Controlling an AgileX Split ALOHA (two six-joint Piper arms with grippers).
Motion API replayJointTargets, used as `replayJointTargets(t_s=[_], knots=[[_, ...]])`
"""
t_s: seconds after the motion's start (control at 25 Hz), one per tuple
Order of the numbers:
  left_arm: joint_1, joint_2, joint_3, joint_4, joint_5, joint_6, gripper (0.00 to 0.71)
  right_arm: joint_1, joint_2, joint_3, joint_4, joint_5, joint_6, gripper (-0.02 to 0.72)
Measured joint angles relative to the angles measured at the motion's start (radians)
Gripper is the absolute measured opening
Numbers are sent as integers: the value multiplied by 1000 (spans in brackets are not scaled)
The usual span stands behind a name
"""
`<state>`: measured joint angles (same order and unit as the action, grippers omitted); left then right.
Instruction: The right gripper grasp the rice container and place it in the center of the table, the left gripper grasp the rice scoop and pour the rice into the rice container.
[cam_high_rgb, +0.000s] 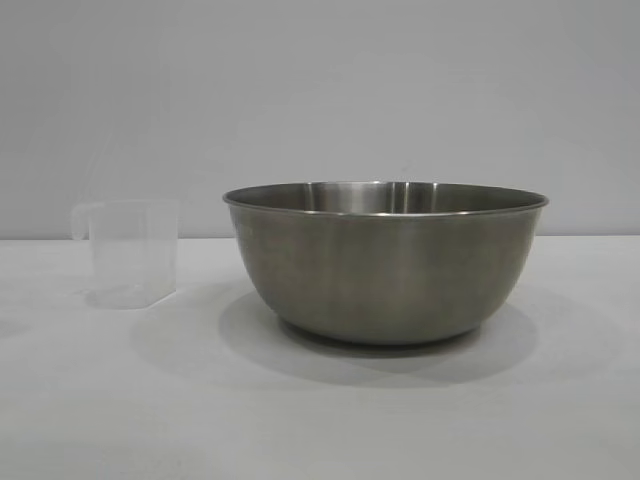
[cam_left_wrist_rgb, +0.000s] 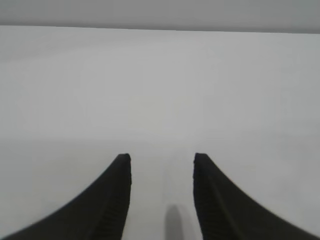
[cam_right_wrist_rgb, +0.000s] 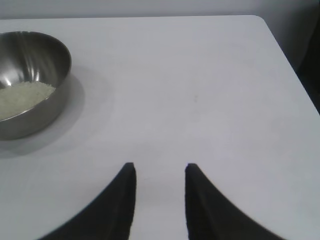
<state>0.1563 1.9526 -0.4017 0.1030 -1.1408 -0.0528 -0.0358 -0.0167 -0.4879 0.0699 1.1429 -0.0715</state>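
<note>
A: Bowl (cam_high_rgb: 385, 265) — where's it sit?
B: Upright on the table (cam_high_rgb: 320, 420), abt the middle of the exterior view, flat on its base. Biggest thing there by far. Steel, rolled rim.
A: Anything in it?
B: Yes. Right wrist view shows rice (cam_right_wrist_rgb: 22, 97) in the bottom, a pale heap low against the inner wall. From outside the rice is hidden by the bowl's side.
A: Table?
B: White, plain. Its rounded corner shows in the right wrist view.
A: Scoop?
B: Scoop (cam_high_rgb: 132, 252) stands upright on the table, to the left of the bowl in the exterior view, near it but not touching. Handle on the side away from the bowl. Clear plastic, looks empty, tho it's faint so can't be sure.
A: Grippers?
B: Neither is in the exterior view. Left gripper (cam_left_wrist_rgb: 162, 160): jaws parted, nothing btwn them, only bare table ahead. Right gripper (cam_right_wrist_rgb: 160, 167): jaws also parted, holding nothing, over bare table w/ the bowl well off to one side.
</note>
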Motion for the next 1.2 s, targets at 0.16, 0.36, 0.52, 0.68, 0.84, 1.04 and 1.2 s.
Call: replayJointTargets(t_s=[0.16, 0.36, 0.52, 0.68, 0.84, 1.04, 1.2], knots=[[9, -89, -10, 95, 4, 2, 255, 0, 0, 0, 0, 0, 0, 232], [9, -256, -84, 69, 220, 2, 255, 0, 0, 0, 0, 0, 0, 232], [9, -361, -161, 99, 515, -72, 255, 0, 0, 0, 0, 0, 0, 232], [9, -449, -205, 155, 736, -141, 255, 0, 0, 0, 0, 0, 0, 232], [9, -601, -209, 234, 932, -256, 255, 0, 0, 0, 0, 0, 0, 232], [-4, -853, -209, 266, 1209, -322, 255, 0, 0, 0, 0, 0, 0, 232], [-56, -1038, -209, 282, 1409, -329, 255, 0, 0, 0, 0, 0, 0, 232]])
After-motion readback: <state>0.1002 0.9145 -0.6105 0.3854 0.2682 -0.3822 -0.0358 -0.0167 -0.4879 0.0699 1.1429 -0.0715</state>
